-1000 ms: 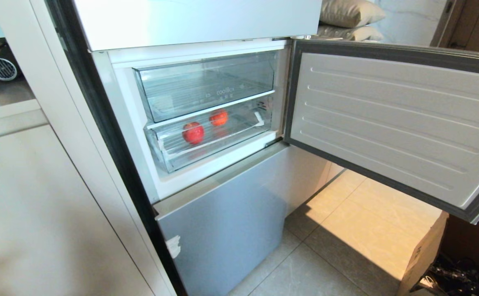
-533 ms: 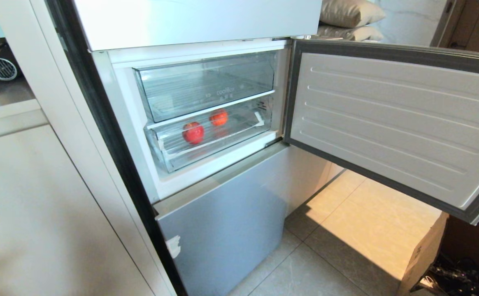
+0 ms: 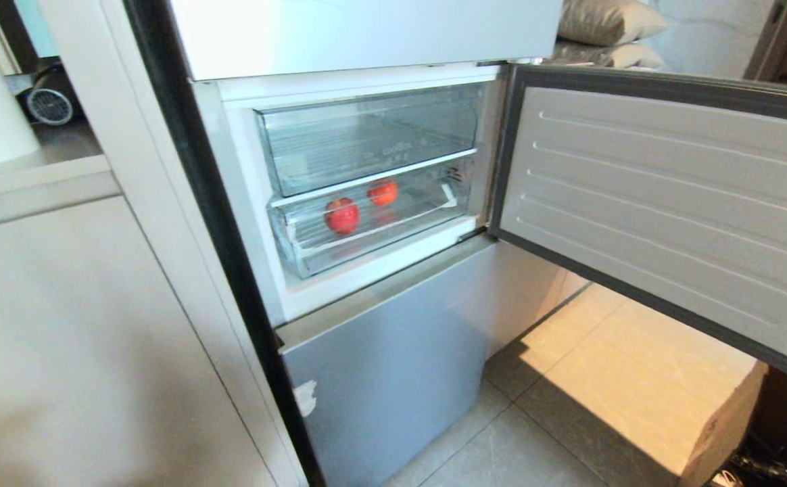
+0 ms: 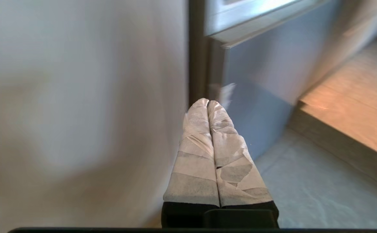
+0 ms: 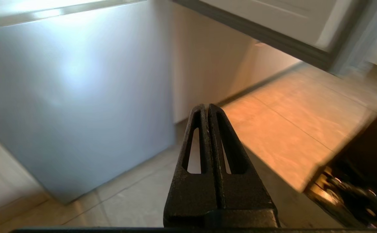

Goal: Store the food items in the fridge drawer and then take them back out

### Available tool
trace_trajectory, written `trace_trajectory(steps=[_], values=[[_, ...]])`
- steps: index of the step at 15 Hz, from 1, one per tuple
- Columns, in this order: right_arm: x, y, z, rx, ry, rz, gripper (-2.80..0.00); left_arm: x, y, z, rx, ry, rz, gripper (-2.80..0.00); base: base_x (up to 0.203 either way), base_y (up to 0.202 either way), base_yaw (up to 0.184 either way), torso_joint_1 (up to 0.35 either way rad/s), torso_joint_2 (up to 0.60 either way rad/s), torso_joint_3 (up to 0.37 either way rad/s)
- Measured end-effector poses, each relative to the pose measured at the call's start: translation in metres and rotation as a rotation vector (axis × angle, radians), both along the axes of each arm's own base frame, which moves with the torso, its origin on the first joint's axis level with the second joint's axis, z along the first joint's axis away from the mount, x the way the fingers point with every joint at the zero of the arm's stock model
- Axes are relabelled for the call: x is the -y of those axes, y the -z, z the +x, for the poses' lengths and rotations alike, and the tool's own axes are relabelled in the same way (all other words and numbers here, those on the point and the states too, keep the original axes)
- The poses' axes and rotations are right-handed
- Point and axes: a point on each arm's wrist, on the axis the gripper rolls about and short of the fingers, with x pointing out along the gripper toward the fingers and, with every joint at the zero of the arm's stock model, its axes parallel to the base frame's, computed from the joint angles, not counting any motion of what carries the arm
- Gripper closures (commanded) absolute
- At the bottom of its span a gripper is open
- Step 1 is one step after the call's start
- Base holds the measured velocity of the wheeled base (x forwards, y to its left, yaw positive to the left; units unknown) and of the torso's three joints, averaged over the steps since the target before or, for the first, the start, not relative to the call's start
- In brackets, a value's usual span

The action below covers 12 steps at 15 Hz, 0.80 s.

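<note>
Inside the shut fridge drawer (image 3: 373, 226) I see two red fruits (image 3: 342, 215), stored; left gripper (image 4: 208, 103) and right gripper (image 5: 207, 106) hang closed, empty, well above the floor.

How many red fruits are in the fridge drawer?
2: one fruit near the front left of the fridge drawer, the other fruit behind it, toward the right.

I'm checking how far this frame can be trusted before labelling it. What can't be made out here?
- Fridge drawer, head view: whether it is fully shut; the clear plastic gives no firm edge.
- The two red fruits, head view: their kind; too small, seen through plastic.
- Lettering on the upper clear bin, head view: too small.
- Cardboard box, head view: cut off by the corner.
- Left gripper and right gripper, both shut: out of the head view.
</note>
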Motion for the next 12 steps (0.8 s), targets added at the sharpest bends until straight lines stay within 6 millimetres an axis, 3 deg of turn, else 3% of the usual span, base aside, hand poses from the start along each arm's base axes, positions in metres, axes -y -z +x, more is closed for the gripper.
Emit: trace_trajectory(steps=[12], values=[[0.0000,-0.0001,0.0000,0.001,0.000,0.000,0.00,0.0000,-0.0001,0.0000,0.000,0.000,0.000,0.00,0.002,-0.006,0.176,0.003,0.00,0.003]])
